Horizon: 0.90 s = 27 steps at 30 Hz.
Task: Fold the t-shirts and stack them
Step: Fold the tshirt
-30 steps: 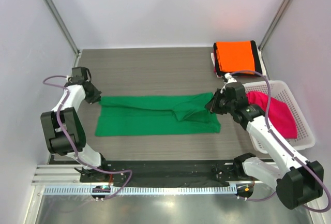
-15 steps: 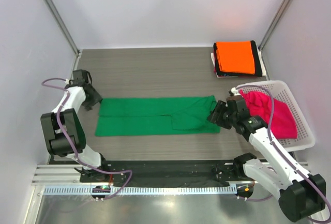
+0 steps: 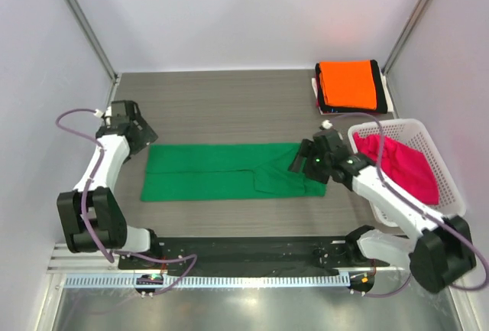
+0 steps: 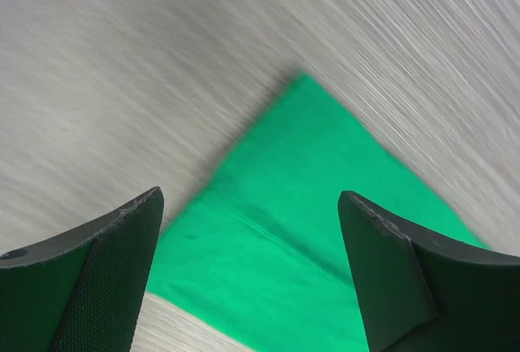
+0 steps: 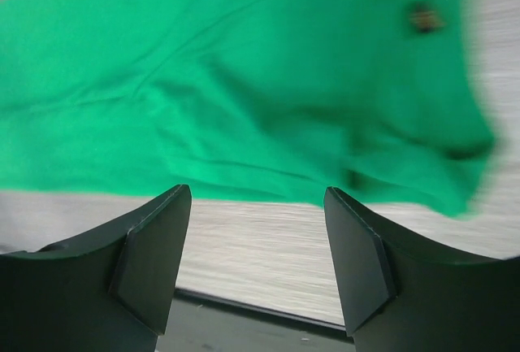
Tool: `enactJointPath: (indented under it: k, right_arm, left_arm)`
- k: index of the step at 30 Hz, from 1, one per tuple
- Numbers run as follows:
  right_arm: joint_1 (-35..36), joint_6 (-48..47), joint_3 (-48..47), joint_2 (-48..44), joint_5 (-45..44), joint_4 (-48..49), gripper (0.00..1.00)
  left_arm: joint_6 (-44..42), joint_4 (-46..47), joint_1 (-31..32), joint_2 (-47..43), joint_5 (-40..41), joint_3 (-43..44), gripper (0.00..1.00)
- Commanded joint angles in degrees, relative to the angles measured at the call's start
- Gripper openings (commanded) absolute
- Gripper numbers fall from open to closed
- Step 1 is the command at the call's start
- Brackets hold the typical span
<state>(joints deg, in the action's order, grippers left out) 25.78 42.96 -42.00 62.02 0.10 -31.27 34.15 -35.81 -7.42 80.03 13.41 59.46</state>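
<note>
White arms [image 3: 107, 159] with black joints [image 3: 82, 212], lilac cables [image 3: 59, 124] — dark, wedge-shaped claw fingers [image 4: 97, 271]

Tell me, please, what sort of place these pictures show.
Probably a robotics lab test cell: plain pale panel walls on metal posts enclose a grey wood-grain table, with two white robot arms bolted along its near edge.
</note>
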Motion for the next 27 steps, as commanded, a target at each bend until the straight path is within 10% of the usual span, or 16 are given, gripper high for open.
enactJointPath:
  k: [1, 15, 27]
  right_arm:
    - [4.36, 4.22, -5.45, 8.01, 0.17, 5.24, 0.73]
    - [-3.88, 1.0, -20.04, 42.73, 1.03, 6.39, 0.72]
    - [-5.74, -7.1, -77.49, 84.36, 13.95, -3.62, 0.71]
  left_arm:
    - [1.0, -0.04, 6.6, 1.26, -1.37, -1.1, 0.87]
    - [5.4, -4.35, 16.64, 12.96, -4.62, -3.73, 0.78]
    - [21.38, 3.02, 32.08, 3.65, -20.69, -16.57, 0.76]
